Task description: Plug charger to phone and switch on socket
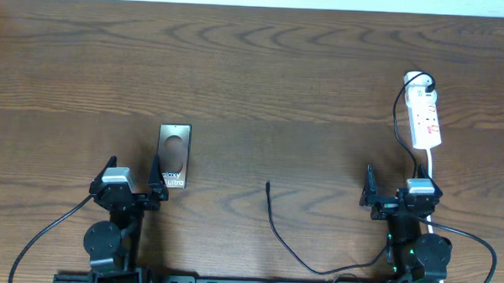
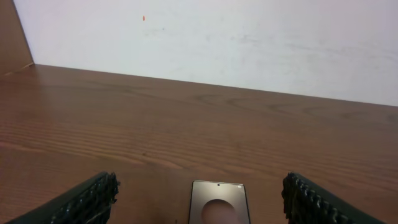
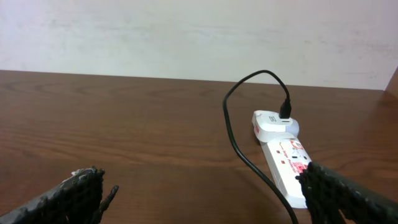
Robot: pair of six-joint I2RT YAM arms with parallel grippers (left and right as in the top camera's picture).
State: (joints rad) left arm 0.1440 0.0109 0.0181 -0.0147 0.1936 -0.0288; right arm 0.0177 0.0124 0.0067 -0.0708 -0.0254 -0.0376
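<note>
Tabletop: nothing blocks the path. Both claws gape wide, empty. Left claw is at the near end of the phone; right claw is near the socket, far right. The charger tip lies loose between them. I'd pinch just behind the tip and brace the phone. Slack may snag my right arm.

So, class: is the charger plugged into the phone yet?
Unplugged: the charger has its tip lying on the table, apart from the phone.

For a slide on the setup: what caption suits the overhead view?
Bronze-brown glossy smartphone, thin black charger cable, white plastic power strip; left pincer and right pincer open.
</note>
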